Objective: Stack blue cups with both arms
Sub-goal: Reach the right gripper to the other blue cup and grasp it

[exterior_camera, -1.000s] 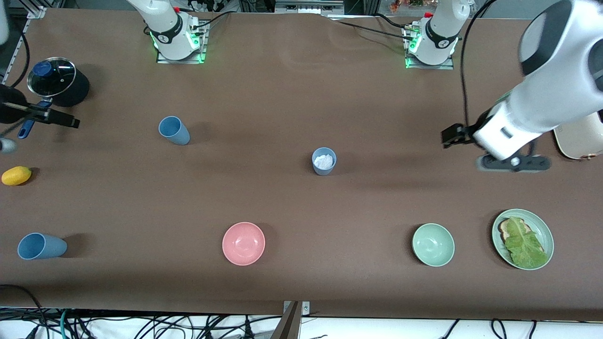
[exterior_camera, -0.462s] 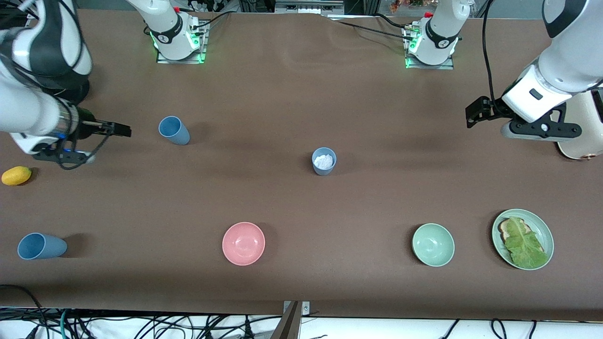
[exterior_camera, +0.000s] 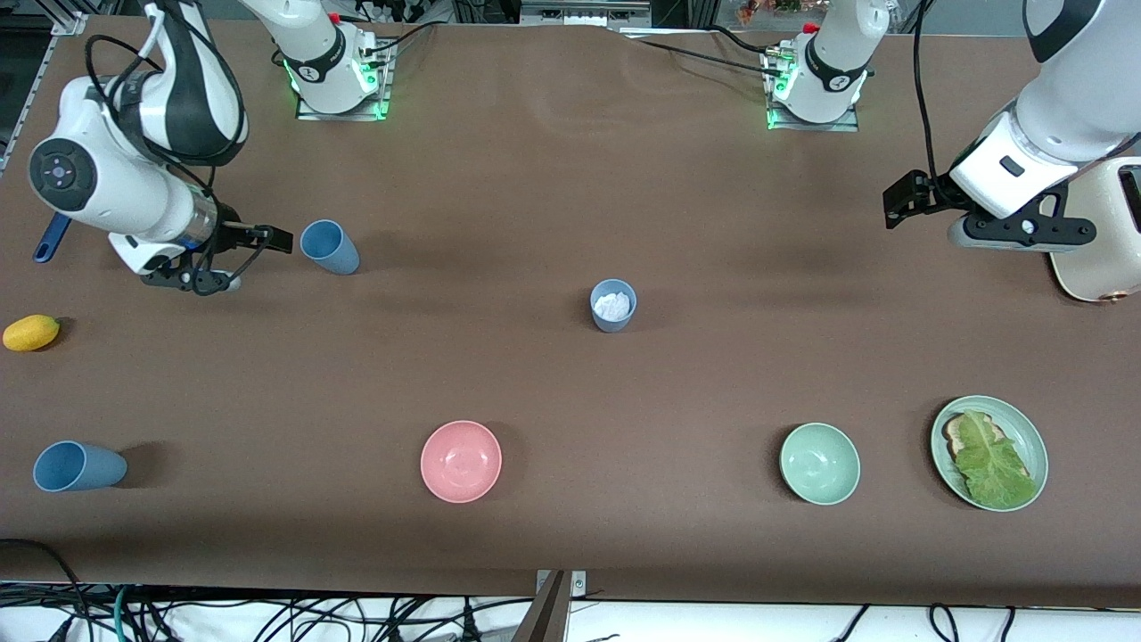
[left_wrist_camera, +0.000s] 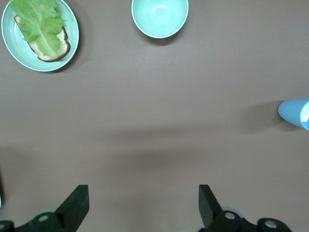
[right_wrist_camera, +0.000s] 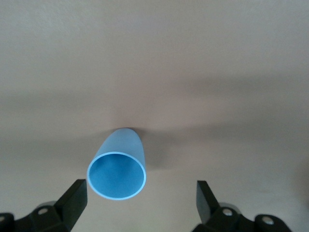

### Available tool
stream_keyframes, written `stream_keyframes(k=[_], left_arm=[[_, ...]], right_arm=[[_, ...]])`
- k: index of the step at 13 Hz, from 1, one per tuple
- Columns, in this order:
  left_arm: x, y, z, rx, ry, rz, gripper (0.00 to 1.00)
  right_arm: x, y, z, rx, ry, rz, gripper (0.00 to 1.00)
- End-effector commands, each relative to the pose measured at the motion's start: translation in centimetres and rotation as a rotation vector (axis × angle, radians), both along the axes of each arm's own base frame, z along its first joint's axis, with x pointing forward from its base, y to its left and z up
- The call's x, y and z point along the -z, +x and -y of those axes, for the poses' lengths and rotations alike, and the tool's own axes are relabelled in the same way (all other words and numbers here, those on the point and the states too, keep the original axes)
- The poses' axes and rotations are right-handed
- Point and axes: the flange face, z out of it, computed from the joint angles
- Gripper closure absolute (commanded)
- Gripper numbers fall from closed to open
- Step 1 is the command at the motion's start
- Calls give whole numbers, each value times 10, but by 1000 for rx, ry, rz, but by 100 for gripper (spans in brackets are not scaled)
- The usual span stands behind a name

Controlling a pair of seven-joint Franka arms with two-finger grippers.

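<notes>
Three blue cups stand apart on the brown table. One blue cup (exterior_camera: 330, 247) is toward the right arm's end, and my right gripper (exterior_camera: 276, 239) hovers open just beside it; in the right wrist view this cup (right_wrist_camera: 117, 166) lies ahead of the open gripper (right_wrist_camera: 140, 193), off to one finger's side, untouched. A second cup (exterior_camera: 614, 306) at mid-table holds something white. The third cup (exterior_camera: 78, 466) stands near the front edge. My left gripper (exterior_camera: 898, 201) is open over bare table at the left arm's end, empty (left_wrist_camera: 142, 195), with the mid-table cup (left_wrist_camera: 294, 112) far off.
A pink bowl (exterior_camera: 461, 461), a pale green bowl (exterior_camera: 819, 464) and a green plate (exterior_camera: 1025, 428) with bread and lettuce line the front. A yellow fruit (exterior_camera: 31, 332) lies at the right arm's end. A cream appliance (exterior_camera: 1101, 259) sits under the left arm.
The right arm swung in from the table's end until its gripper reached the cup's side. The left gripper drew back toward its own end of the table. No cup moved.
</notes>
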Motion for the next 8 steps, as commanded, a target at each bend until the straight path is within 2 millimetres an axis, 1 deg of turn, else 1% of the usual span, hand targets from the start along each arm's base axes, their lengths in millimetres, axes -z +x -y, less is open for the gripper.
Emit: stream_keyframes(k=[1, 3, 5, 6, 8], left_arm=[[-6, -6, 3, 15, 1, 17, 0], [-9, -5, 3, 15, 0, 20, 0], [-6, -4, 2, 15, 0, 9, 0], [-7, -5, 2, 15, 1, 8, 0], [-5, -4, 0, 10, 1, 5, 0]], right_arm=[[28, -27, 0, 0, 7, 38, 0], [49, -40, -1, -6, 6, 43, 0], [64, -62, -3, -12, 3, 60, 0], [64, -71, -4, -15, 2, 69, 0], [64, -75, -6, -24, 1, 68, 0]])
